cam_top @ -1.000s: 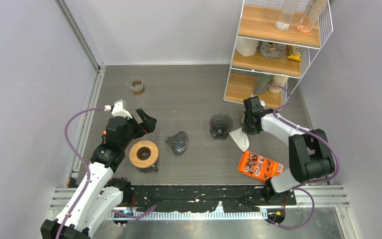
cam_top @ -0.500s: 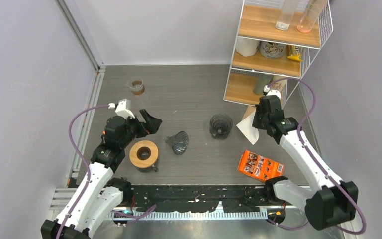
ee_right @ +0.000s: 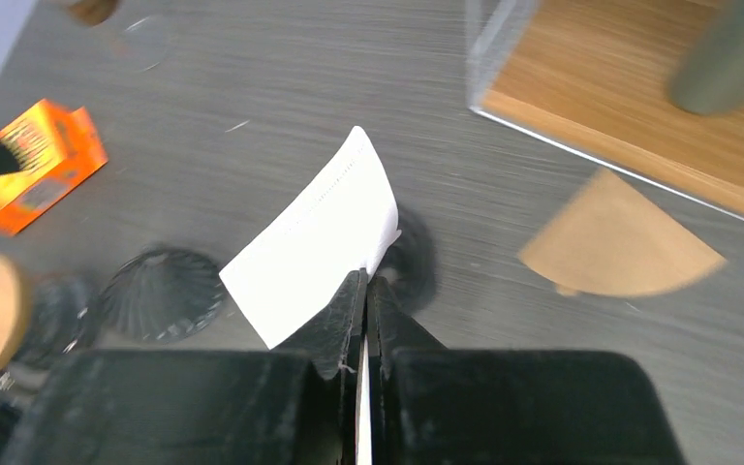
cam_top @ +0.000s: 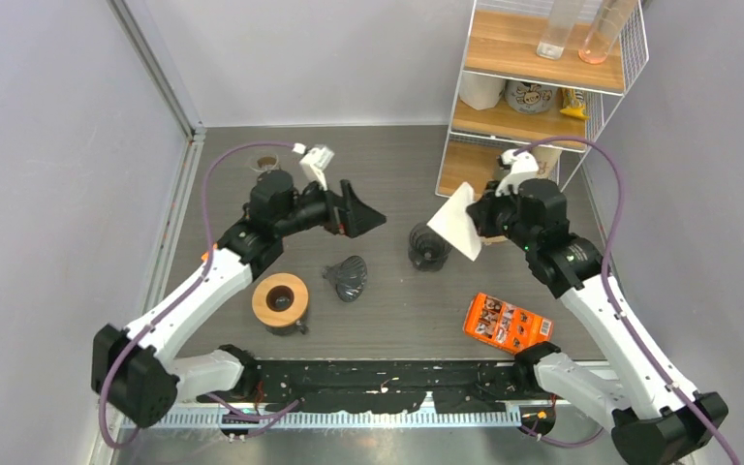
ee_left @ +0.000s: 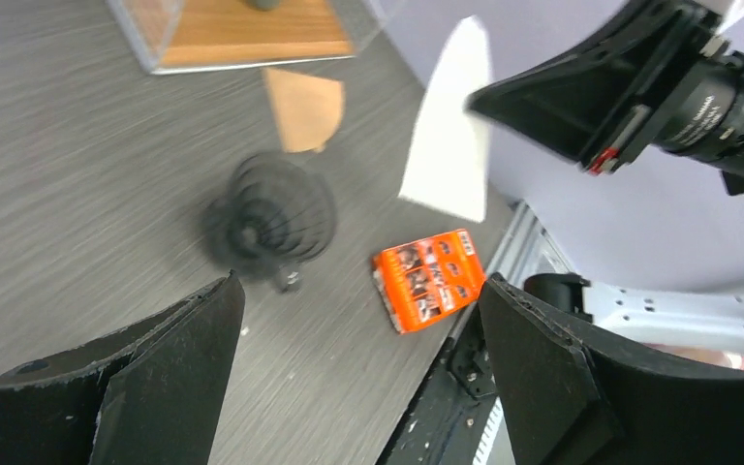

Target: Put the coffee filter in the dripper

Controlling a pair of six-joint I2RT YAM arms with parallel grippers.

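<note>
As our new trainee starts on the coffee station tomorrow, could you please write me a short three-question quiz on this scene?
1. True or false: the right gripper is shut on the white coffee filter.
2. What lies flat on the table beside the shelf unit? A) a brown paper filter B) a spoon C) a sponge
3. Fill in: the left gripper is ___ and holds nothing.
Key: 1 true; 2 A; 3 open.
</note>
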